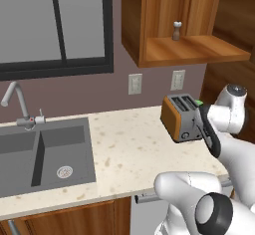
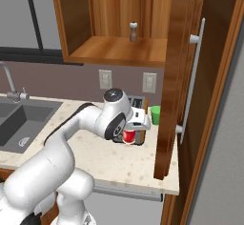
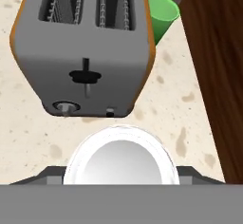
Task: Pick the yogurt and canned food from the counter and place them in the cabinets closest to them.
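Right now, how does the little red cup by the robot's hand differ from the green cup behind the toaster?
The yogurt is red with a white rim; the green cup is plain green. The yogurt sits at the gripper in front of the toaster; the green cup stands behind it, on the counter. Both are small, round cups.

A dark-framed window [image 1: 55, 25] sits above a grey sink [image 1: 45, 154] on a mauve wall [image 1: 149, 92] with two outlets [image 1: 135, 83].

we see the toaster [image 1: 182, 118] on the speckled surface [image 1: 129, 144], a dark sink [image 1: 45, 154] to its left, and a pepper shaker [image 1: 176, 31] on the open cabinet's shelf [image 1: 194, 50].
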